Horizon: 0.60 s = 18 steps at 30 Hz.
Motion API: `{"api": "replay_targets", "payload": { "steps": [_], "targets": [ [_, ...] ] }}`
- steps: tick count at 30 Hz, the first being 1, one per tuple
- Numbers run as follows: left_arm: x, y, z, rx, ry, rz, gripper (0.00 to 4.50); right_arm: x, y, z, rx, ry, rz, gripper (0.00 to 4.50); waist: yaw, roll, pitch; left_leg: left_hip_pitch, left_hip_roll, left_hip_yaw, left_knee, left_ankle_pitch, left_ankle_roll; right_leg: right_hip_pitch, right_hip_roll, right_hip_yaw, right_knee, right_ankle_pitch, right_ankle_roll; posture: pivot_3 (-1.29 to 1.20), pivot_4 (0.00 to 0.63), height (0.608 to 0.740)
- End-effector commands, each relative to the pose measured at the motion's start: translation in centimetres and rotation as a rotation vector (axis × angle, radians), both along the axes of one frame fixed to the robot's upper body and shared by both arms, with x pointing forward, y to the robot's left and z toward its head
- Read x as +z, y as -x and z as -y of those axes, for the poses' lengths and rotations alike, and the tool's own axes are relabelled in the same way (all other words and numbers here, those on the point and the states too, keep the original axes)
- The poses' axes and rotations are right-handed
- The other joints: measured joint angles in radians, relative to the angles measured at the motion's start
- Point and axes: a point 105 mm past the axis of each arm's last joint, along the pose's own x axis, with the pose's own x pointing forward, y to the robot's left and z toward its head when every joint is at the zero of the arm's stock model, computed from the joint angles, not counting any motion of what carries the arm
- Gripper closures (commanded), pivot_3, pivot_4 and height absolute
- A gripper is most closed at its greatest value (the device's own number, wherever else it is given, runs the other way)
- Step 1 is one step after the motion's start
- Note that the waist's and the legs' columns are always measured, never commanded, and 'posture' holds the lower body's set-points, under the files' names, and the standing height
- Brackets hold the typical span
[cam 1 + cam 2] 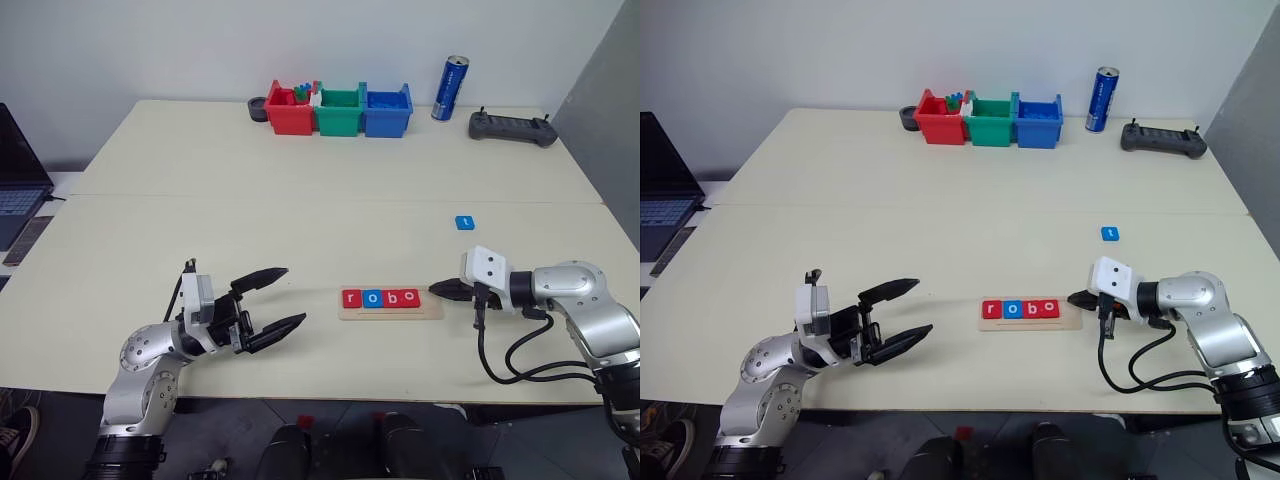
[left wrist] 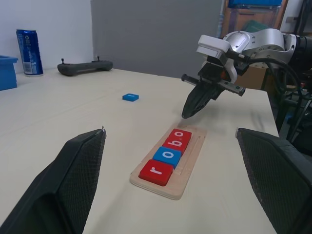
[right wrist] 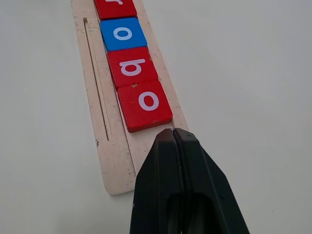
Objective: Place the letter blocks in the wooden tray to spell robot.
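The wooden tray (image 1: 432, 312) lies near the table's front edge. In it sit letter blocks reading r (image 1: 350, 298), o (image 1: 372, 298), b (image 1: 392, 298), o (image 1: 410, 297): red, blue, red, red. Its right end is bare. A lone blue letter block (image 1: 464, 222) lies flat on the table, farther back and to the right. My right gripper (image 1: 433, 291) is shut and empty. Its tip hovers just off the tray's right end (image 3: 114, 170), close to the last red o (image 3: 145, 105). To the left of the tray, apart from it, my left gripper (image 1: 294, 296) is wide open and holds nothing.
Red (image 1: 290, 112), green (image 1: 339, 112) and blue (image 1: 387, 112) bins stand in a row at the table's far edge. A blue can (image 1: 450, 88) and a black controller (image 1: 512, 127) are to their right. A laptop (image 1: 20, 185) sits off the left side.
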Motion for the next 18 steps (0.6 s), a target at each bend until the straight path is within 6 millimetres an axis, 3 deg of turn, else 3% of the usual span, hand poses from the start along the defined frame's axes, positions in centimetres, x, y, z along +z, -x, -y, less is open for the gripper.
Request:
{"api": "replay_targets", "payload": {
  "steps": [1,18],
  "targets": [
    [0.43,-0.02,-0.07,-0.009,-0.013,0.032,0.0,1.5,-0.22,0.04,0.002,-0.018,0.051,4.48,0.0,0.0,0.0,0.0,0.0,0.0,0.0,0.0,0.0,0.0,0.0,0.0,0.0,0.0,0.0,0.0,0.15,0.74],
    [0.02,-0.36,-0.55,-0.007,-0.031,0.032,0.0,2.43,-0.94,0.59,-0.043,-0.034,0.086,4.48,-0.001,0.0,0.0,0.0,0.0,0.0,0.0,0.0,0.0,0.0,0.0,0.0,0.0,0.0,0.0,0.0,0.15,0.74]
  ]
}}
